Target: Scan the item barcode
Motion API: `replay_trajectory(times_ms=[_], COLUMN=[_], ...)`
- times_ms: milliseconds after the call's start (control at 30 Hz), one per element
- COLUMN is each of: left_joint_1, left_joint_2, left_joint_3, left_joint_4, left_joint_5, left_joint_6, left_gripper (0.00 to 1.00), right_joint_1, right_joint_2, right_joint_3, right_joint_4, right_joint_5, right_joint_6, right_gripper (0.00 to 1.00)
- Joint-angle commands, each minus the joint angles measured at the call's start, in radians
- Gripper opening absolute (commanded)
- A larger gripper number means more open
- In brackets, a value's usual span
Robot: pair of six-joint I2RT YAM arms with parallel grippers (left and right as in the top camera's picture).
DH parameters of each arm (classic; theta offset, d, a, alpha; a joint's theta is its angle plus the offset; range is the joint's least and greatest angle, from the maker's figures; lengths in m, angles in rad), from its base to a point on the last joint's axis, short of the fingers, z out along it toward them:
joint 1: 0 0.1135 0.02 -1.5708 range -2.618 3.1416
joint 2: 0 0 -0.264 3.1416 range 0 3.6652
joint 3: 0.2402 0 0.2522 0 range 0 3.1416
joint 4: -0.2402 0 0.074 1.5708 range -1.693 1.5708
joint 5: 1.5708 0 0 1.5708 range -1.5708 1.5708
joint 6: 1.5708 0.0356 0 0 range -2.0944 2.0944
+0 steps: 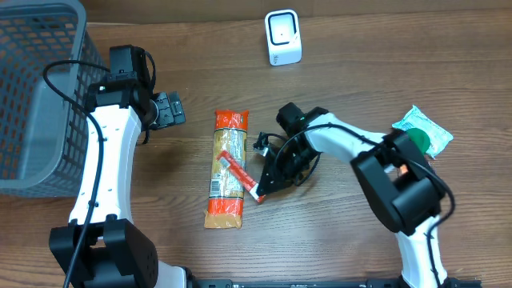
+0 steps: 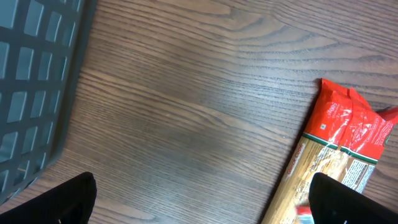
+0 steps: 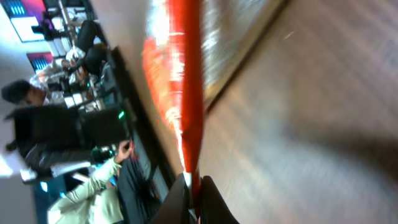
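Observation:
A slim red and white tube (image 1: pixel 240 174) lies slantwise over a long pasta packet (image 1: pixel 226 168) in the middle of the table. My right gripper (image 1: pixel 266 183) is shut on the tube's lower right end. From the right wrist the tube (image 3: pixel 186 81) runs up and away, pinched between the two dark fingertips (image 3: pixel 177 202). My left gripper (image 1: pixel 171 110) hovers open to the left of the packet, nothing between its fingers. In its own view the gripper (image 2: pixel 202 208) straddles bare wood, with the packet's red end (image 2: pixel 342 127) at the right. The white barcode scanner (image 1: pixel 283 38) stands at the back.
A grey mesh basket (image 1: pixel 40 96) fills the left edge of the table and shows as a wall (image 2: pixel 31 81) beside the left gripper. A green and white packet (image 1: pixel 422 130) lies at the far right by the right arm's elbow.

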Motion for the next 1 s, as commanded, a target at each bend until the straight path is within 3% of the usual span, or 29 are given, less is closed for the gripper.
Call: replay_trajectory(times_ms=[0, 133, 500, 800, 967], left_joint_1=[-0.007, -0.007, -0.007, -0.007, -0.007], left_joint_2=[0.001, 0.001, 0.001, 0.001, 0.001], left_joint_3=[-0.006, -0.006, -0.006, -0.006, -0.006], left_joint_4=[0.001, 0.001, 0.001, 0.001, 0.001], left_joint_5=[-0.005, -0.006, -0.005, -0.005, -0.006], left_joint_6=[0.009, 0.009, 0.009, 0.009, 0.009], left_gripper=[1.00, 1.00, 1.00, 1.00, 1.00], right_joint_1=[-0.021, -0.025, -0.026, -0.026, -0.048], right_joint_2=[-0.168, -0.291, -0.441, -0.440, -0.440], right_joint_3=[0.002, 0.002, 0.002, 0.002, 0.002], right_joint_4=[-0.072, -0.217, -0.401, -0.370, -0.225], right_joint_5=[-0.030, 0.029, 0.128, 0.177, 0.186], right_joint_6=[-0.240, -0.423, -0.637, -0.593, -0.268], right_gripper=[0.04, 0.04, 0.04, 0.04, 0.04])
